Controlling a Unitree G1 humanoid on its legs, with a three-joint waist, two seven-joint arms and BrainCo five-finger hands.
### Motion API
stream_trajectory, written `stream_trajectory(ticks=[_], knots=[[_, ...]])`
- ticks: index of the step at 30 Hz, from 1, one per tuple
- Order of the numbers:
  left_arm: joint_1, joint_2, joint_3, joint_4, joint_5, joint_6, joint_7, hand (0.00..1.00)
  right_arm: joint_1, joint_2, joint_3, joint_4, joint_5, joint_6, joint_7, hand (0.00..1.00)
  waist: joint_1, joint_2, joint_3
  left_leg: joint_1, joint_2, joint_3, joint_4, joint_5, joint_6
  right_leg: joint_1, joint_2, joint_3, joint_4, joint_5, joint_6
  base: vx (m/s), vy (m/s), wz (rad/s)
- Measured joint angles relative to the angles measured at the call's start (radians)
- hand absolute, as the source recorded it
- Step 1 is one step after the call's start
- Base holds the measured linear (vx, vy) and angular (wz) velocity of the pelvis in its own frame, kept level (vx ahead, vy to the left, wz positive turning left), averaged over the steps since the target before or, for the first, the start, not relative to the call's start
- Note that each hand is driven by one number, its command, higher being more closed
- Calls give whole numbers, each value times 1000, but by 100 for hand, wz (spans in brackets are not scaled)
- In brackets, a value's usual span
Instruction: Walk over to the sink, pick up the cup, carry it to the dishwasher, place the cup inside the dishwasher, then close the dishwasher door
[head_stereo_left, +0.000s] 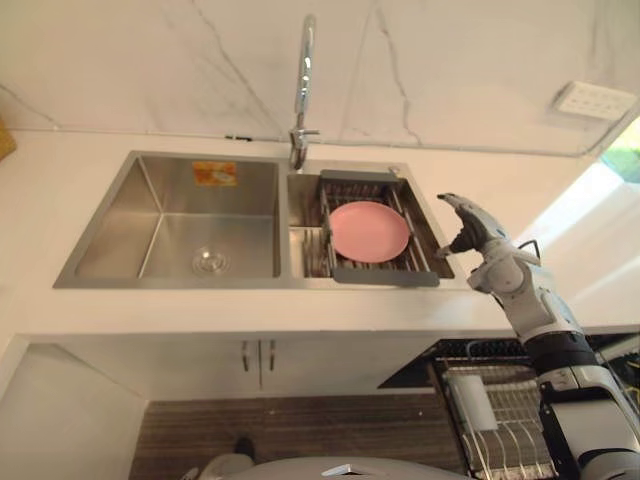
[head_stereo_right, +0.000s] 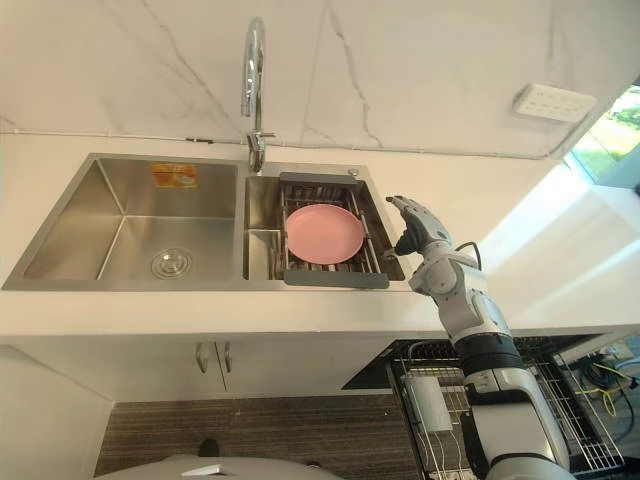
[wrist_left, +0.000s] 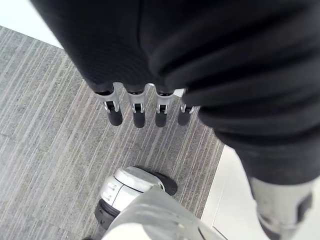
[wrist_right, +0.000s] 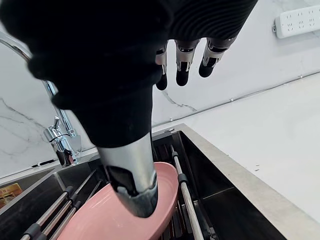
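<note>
Plate pickup step — right hand (head_stereo_right: 420, 235) is hovering open at sink (head_stereo_right: 75, 225) rim, near pink plate (head_stereo_right: 325, 235) (left hand (wrist_left: 139, 112) hanging open) — next: grasping plate

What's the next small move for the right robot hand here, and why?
Probably ease the right robot hand toward the robot's left and down, to the near edge of the pink plate. The hand hovers open by the sink's right rim and holds nothing. The plate lies flat on the drain rack in the right basin, so its rim looks like the reachable grasp point.
</note>
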Motion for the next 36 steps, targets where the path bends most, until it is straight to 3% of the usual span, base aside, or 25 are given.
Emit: stream_trajectory(ticks=[5,13,27,30,36], knots=[[15,-5,6,-6,-5,4,-1,0,-31,1,37,56,-12,40,-15,0,12,-2,25,-6,-3,-21,0,8,1,3,-4,-21,8,-3,1,-29,1,13],[15,-8,35,-25,-14,1,-27,0,-43,24,82,135,-75,50,-32,0,40,-20,58,-33,-4,-55,0,20,-8,-6,-3,-51,19,-18,-8,-33,-1,14],[14,25,46,-43,-31,-20,-46,0,-68,25,212,221,-172,33,-116,0,103,-67,112,-69,-7,-102,0,35,-3,-19,2,-90,23,-21,-12,3,-2,9],[14,30,46,-42,-29,-22,-57,0,-68,25,255,250,-212,3,-117,0,111,-77,122,-70,-7,-109,-1,36,-4,-18,2,-99,28,-30,-22,-19,-6,7],[13,39,34,-41,-34,-23,-58,0,-69,22,278,288,-248,-11,-117,0,138,-98,135,-73,-8,-120,-2,34,-11,-17,2,-105,31,-36,-25,-19,-2,5]])
